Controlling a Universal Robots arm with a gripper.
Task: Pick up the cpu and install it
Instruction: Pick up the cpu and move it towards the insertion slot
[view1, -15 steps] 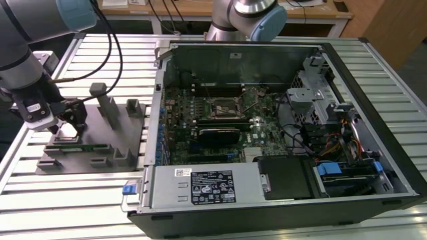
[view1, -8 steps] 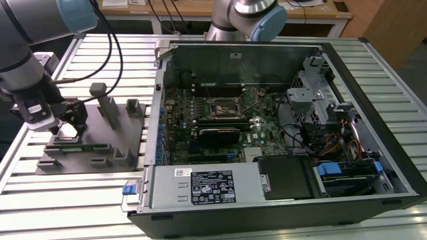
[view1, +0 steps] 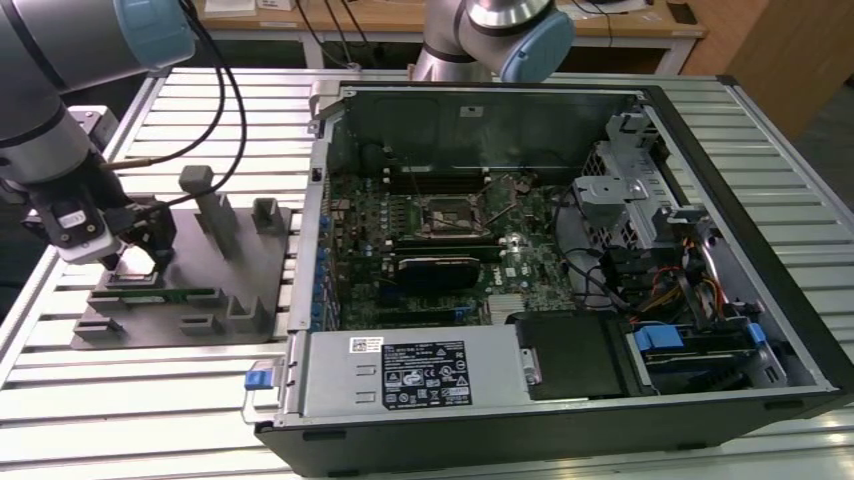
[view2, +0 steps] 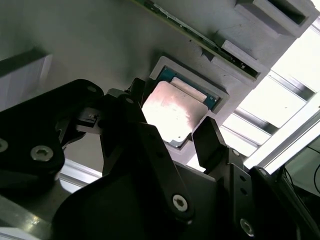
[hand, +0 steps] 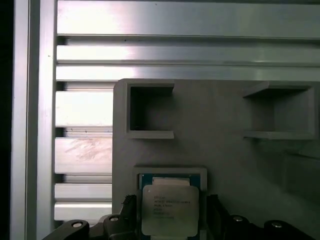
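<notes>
We count one cpu (view2: 175, 112), one end effector (view2: 172, 116) with two black fingers (view2: 210, 145), one grey tray (view1: 200, 335), one green memory stick (view1: 171, 293) and one open computer case (view1: 747, 200) on the slatted aluminium worktop (view1: 134, 410). The cpu lies flat in a square recess of the tray, silvery top up, directly between the two fingers. The fingers stand apart, one on each side of the recess, and we see a gap between each and the chip's edge, so the end effector grips nothing. In the exterior view the end effector (view1: 138, 262) hangs low over the tray's end at the exterior view's left, well apart from the black-framed socket (view1: 445, 212) on the board inside the case. The memory stick lies on the tray just beside it. Both wrist views show the chip itself: the first wrist view looks straight down on the cpu (hand: 170, 210) and adds two square pockets (hand: 150, 110) moulded in the tray beyond it.
</notes>
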